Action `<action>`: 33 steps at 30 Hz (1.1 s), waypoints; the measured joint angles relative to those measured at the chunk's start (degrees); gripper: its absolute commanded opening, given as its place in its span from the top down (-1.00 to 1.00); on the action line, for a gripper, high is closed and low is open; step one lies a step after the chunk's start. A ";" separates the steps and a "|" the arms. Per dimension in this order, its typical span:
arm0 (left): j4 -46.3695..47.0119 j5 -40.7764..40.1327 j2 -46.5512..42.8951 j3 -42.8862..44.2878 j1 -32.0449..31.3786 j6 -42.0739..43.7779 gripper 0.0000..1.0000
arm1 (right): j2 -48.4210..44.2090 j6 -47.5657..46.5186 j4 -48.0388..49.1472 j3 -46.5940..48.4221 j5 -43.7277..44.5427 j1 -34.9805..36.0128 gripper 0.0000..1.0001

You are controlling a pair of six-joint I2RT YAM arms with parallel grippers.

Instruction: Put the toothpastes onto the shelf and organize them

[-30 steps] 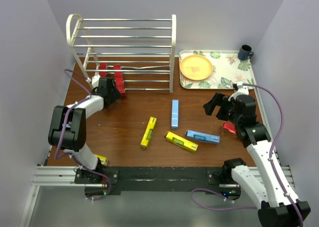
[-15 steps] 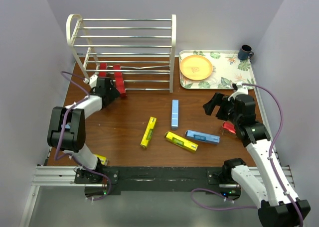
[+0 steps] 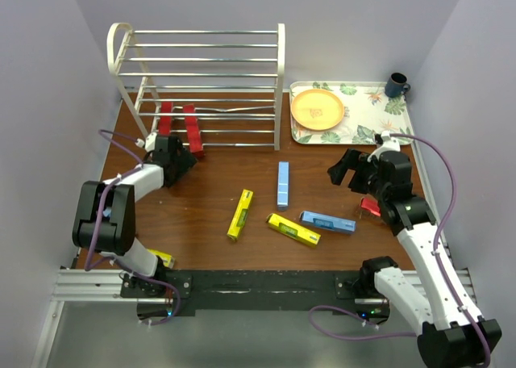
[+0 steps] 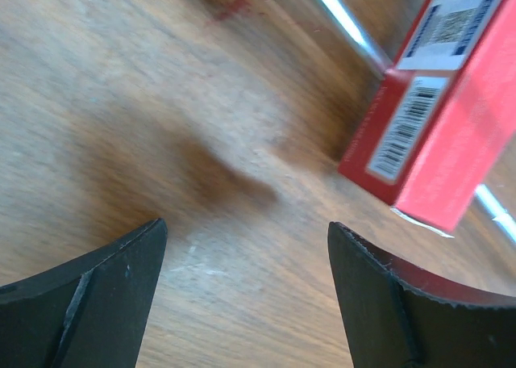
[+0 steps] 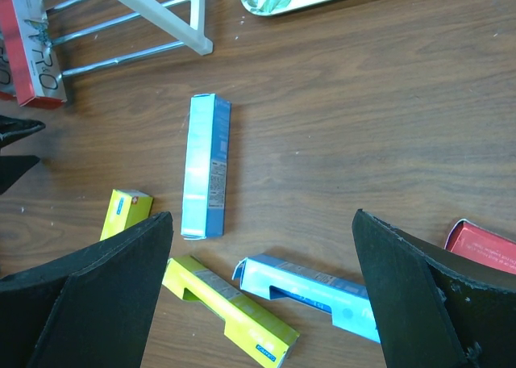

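The white wire shelf (image 3: 201,61) stands at the back left. Two red toothpastes (image 3: 193,131) (image 3: 165,118) lie on its lowest bars. My left gripper (image 3: 185,160) is open and empty, just in front of them; its wrist view (image 4: 246,247) shows one red carton's end (image 4: 435,126) ahead to the right. My right gripper (image 3: 343,171) is open and empty over the table's right side (image 5: 262,216). Below it lie two blue cartons (image 5: 205,165) (image 5: 310,294), two yellow ones (image 5: 125,213) (image 5: 230,311) and a red one (image 5: 480,245).
A floral tray (image 3: 355,130) with an orange plate (image 3: 318,109) and a dark mug (image 3: 396,85) sits at the back right. Another yellow carton (image 3: 164,259) lies by the left arm's base. Grey walls close in both sides.
My left gripper has drawn back from the shelf toward the near side, away from the red carton. The right arm has barely moved.
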 measured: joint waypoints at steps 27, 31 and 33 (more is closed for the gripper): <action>3.32 -3.34 3.65 5.40 -0.35 -6.05 -0.72 | 0.57 -0.87 0.02 0.00 0.04 0.00 -0.97; 2.82 -4.00 3.78 5.64 -0.07 -6.05 -0.72 | 0.57 -0.98 0.02 0.00 0.07 0.00 -0.97; 2.56 -4.50 3.80 5.64 0.22 -6.05 -0.72 | 0.57 -1.03 0.02 0.00 0.07 0.00 -0.97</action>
